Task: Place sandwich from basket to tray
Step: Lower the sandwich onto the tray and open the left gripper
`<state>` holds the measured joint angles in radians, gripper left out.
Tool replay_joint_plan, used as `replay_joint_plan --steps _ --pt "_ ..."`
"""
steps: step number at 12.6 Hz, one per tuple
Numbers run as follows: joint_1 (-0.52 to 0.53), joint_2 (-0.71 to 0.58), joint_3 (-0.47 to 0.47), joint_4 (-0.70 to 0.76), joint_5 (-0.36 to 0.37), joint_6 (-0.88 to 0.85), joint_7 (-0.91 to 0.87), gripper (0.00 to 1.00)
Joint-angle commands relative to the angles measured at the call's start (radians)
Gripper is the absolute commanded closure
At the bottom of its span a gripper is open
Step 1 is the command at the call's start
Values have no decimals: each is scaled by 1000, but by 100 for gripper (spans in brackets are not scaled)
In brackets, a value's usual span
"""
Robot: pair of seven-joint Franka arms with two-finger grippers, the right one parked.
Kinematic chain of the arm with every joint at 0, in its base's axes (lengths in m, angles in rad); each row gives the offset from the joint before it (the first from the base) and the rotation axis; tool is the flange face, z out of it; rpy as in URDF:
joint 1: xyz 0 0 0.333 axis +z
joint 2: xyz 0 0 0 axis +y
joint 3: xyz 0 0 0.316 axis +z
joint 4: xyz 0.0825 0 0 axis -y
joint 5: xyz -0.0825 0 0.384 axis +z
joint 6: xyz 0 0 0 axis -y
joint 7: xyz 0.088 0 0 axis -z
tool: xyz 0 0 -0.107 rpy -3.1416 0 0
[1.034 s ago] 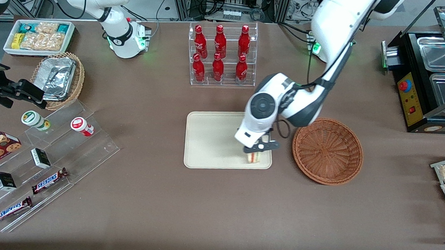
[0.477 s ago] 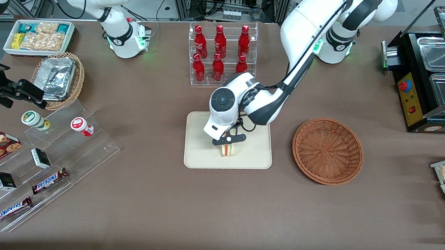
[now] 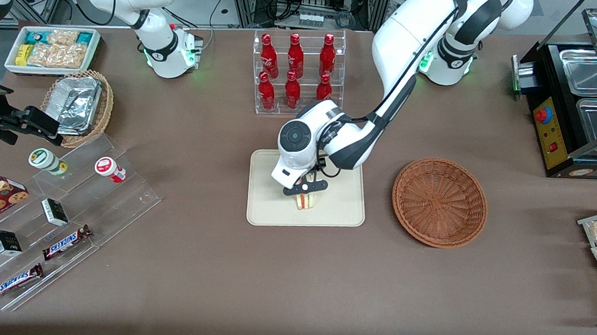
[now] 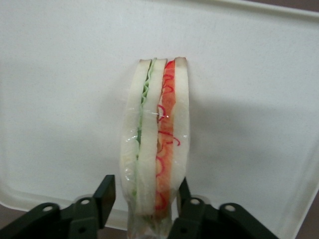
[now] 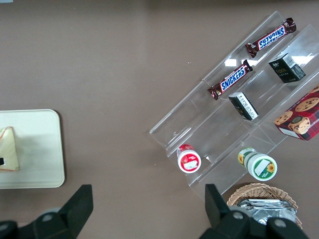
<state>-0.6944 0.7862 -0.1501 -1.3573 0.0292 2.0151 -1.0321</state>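
The sandwich [image 3: 305, 201] stands on edge on the cream tray [image 3: 271, 186], in the part of it nearer the front camera. My left gripper [image 3: 305, 188] is right above it, its fingers straddling the wedge. In the left wrist view the sandwich [image 4: 157, 134] rests on the tray [image 4: 249, 99] between the fingers of the gripper [image 4: 144, 199]. One finger [image 4: 105, 191] stands a little apart from the bread and the other is at its side, so the jaws are open. The reddish-brown basket [image 3: 439, 202] is empty, beside the tray toward the working arm's end.
A clear rack of red bottles [image 3: 296, 74] stands farther from the front camera than the tray. Toward the parked arm's end are a tan basket of foil packets [image 3: 77, 105], a white snack bin [image 3: 52, 49] and an acrylic snack stand [image 3: 68, 210]. A black food warmer [image 3: 577, 101] stands toward the working arm's end.
The gripper carried the sandwich from the tray's basket-side edge to its middle. In the last half second it was still moving, and the sandwich now sits on the tray.
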Motion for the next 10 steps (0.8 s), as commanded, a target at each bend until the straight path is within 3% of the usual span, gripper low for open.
replay_joint_plan --steps 1,4,10 --pt "-5 -56 10 43 14 -90 -45 0" --pt "-4 -151 17 41 17 -182 -36 0" --pt "117 -261 21 30 17 -340 78 0"
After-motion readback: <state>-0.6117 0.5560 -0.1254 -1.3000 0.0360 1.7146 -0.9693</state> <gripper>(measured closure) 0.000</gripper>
